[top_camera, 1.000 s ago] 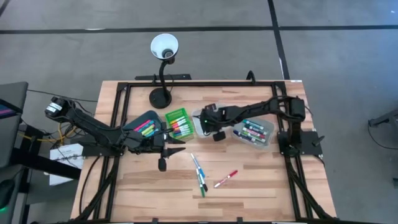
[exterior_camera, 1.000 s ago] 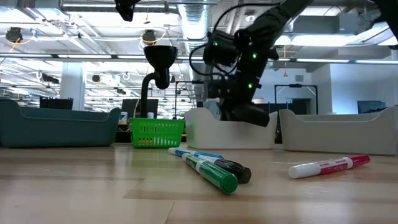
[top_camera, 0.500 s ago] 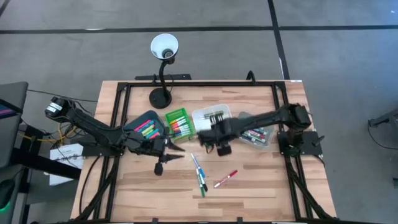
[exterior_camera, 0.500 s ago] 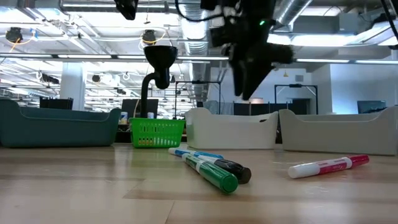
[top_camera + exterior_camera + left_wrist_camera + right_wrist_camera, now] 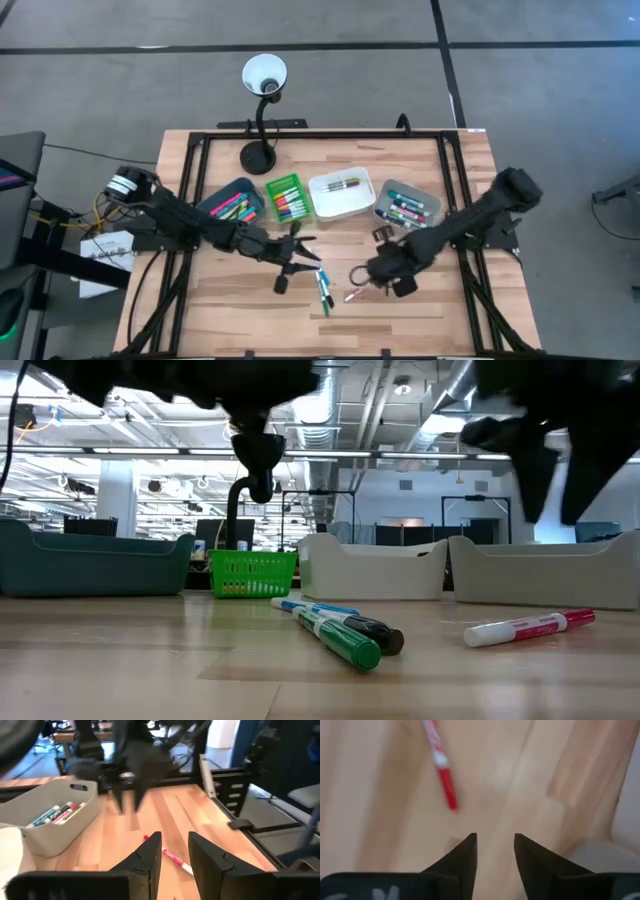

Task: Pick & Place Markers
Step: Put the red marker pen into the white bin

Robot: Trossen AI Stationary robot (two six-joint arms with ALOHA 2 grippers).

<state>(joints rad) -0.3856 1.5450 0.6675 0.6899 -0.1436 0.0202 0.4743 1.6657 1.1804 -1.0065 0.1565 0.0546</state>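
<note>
Markers lie loose near the bench's front edge: a red one (image 5: 362,288) just beside the right gripper (image 5: 358,276), green and blue ones (image 5: 323,285) just beside the left gripper (image 5: 306,250). Both grippers' fingers are parted, holding nothing.

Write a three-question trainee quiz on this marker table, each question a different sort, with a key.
1. True or false: the red marker lies loose on the table.
2. Which bin sits nearest the lamp? A) green bin B) dark blue bin C) grey bin
3. Fill in: the right pincer hovers open over the ____ marker.

Key: 1 true; 2 A; 3 red. The left pincer, also open, is above the blue and green markers.
</note>
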